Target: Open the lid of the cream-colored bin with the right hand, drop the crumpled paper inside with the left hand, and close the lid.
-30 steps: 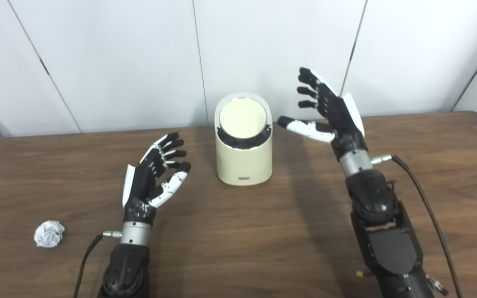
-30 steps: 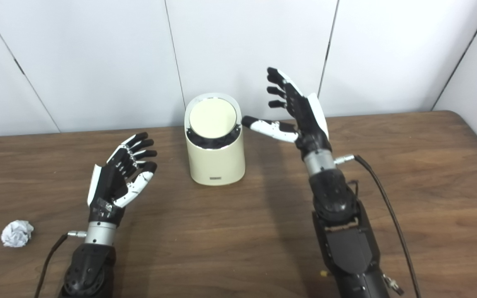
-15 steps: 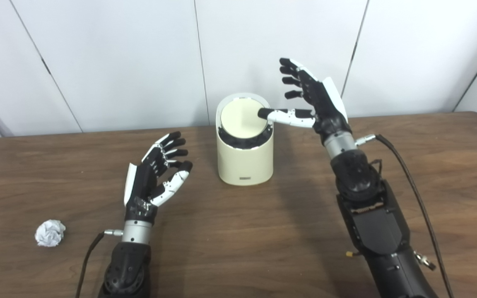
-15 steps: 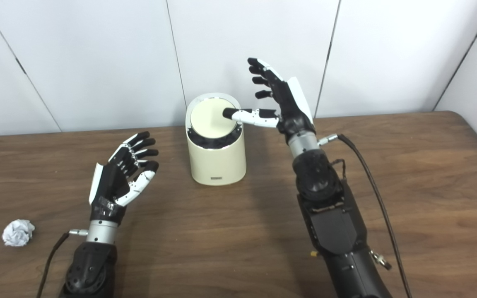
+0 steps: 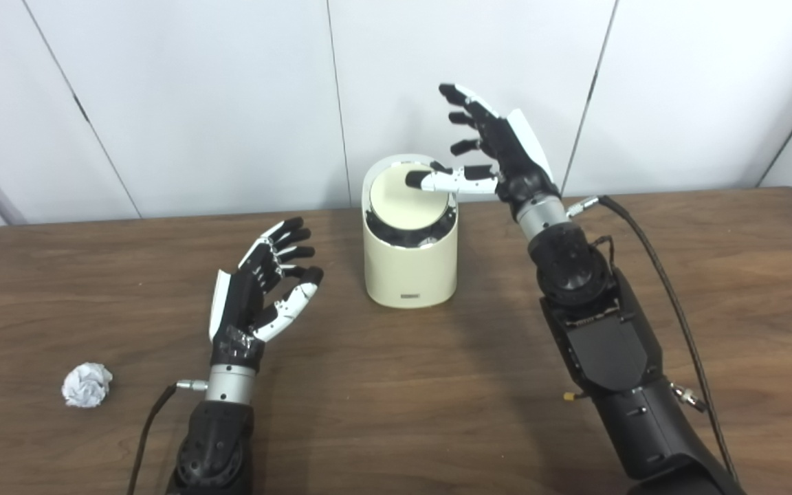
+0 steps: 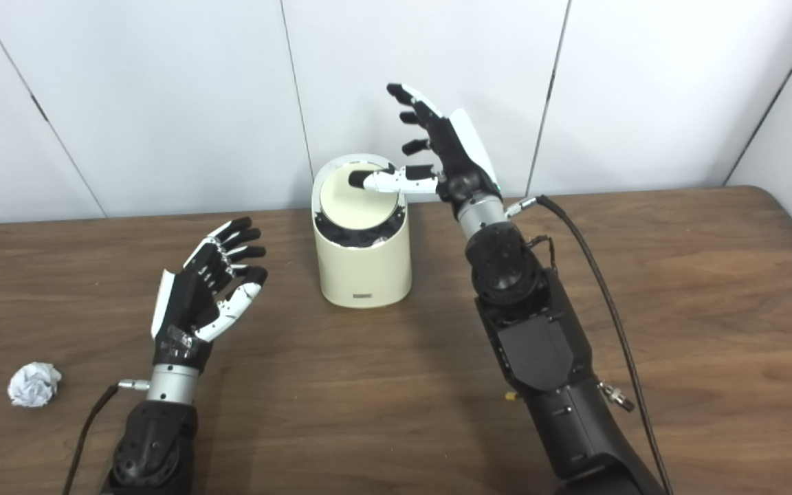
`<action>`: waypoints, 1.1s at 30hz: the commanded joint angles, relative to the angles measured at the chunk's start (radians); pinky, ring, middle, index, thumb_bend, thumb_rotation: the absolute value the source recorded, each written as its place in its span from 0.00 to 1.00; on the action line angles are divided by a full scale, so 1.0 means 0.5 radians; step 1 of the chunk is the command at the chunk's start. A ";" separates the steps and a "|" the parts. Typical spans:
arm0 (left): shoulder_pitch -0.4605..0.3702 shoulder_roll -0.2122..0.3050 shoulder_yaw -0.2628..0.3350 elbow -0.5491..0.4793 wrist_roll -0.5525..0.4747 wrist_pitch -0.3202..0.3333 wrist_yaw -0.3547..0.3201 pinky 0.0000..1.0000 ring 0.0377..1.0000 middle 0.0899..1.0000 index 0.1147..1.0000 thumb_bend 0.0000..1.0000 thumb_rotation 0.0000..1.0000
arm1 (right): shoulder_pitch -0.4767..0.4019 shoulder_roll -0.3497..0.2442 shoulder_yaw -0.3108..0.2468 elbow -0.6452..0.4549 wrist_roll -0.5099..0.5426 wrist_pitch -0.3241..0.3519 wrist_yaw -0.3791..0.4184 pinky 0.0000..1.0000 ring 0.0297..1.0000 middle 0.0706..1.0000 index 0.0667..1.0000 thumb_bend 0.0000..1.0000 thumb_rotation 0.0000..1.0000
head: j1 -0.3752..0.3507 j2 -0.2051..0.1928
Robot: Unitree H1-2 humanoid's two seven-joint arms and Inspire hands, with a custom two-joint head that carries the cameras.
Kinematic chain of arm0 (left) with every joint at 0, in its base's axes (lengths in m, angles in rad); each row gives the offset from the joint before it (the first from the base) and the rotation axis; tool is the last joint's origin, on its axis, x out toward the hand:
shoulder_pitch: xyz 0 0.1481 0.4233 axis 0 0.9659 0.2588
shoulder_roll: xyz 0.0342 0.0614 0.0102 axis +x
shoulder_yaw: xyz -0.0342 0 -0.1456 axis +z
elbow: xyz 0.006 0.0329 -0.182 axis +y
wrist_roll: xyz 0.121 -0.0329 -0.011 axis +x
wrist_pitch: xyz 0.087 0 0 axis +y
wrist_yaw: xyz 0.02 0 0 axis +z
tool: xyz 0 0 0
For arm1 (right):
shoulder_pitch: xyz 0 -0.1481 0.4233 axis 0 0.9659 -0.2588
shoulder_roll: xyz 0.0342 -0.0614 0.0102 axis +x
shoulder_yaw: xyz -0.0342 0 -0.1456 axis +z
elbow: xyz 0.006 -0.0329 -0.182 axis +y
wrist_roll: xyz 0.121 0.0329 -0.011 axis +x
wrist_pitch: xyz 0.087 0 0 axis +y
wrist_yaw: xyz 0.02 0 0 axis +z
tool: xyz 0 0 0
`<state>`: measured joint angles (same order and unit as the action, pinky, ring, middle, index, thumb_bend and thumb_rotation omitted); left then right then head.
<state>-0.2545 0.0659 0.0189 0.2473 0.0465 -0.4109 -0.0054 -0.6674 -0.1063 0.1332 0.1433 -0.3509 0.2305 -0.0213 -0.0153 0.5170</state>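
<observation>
pressing on the lid [image 5: 404, 200] of the cream-colored bin [image 5: 410, 265] is the step in hand: the right hand [image 5: 499, 148] has its thumb laid across the upper part of the round lid, tip on the lid's surface, while its other fingers [image 5: 460, 113] stand spread and raised clear above it. it grips nothing. the lid sits closed in the rim, with a dark glossy band showing beneath; i judge it a swing lid not yet opened for the paper.

the bin stands just left of and below the right hand, and ahead and to the right of the left hand [image 5: 258, 295]. the left hand is upright over the wooden table [image 5: 396, 412], fingers apart, empty. the crumpled paper [image 5: 86, 385] lies on the table behind and to the left of that hand, well apart from it and untouched.

judgement: first step under way, remaining steps not begun. next, the thumb needs to push the lid open and hold it there, while the left hand must turn back and out to its left, lower, and close around the paper.
</observation>
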 commanded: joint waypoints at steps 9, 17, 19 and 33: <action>-0.019 -0.022 -0.008 -0.007 0.032 -0.055 0.035 0.58 0.70 0.77 0.80 0.58 0.32 | -0.202 -0.027 0.080 -0.017 -0.172 0.072 0.024 0.65 0.86 0.92 0.90 0.93 0.29 | 0.002 0.008; -0.023 -0.017 -0.007 0.001 0.039 -0.074 0.042 0.58 0.70 0.77 0.80 0.58 0.33 | -0.196 -0.037 0.098 -0.027 -0.199 0.098 0.059 0.66 0.86 0.92 0.91 0.96 0.25 | 0.006 0.011; -0.022 -0.020 -0.005 -0.004 0.037 -0.066 0.042 0.58 0.70 0.77 0.80 0.57 0.31 | -0.194 -0.037 0.097 -0.032 -0.190 0.094 0.071 0.67 0.87 0.92 0.91 0.96 0.25 | 0.005 0.015; -0.024 -0.019 0.007 -0.018 0.025 -0.051 0.037 0.58 0.70 0.77 0.81 0.58 0.32 | -0.159 -0.107 0.115 -0.099 -0.216 0.140 0.196 0.71 0.90 0.93 0.94 0.98 0.19 | 0.002 0.035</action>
<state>-0.2552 0.0605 0.0218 0.2471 0.0640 -0.4129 0.0038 -0.7102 -0.1511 0.1928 0.1344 -0.4541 0.3103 0.0763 -0.0138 0.5338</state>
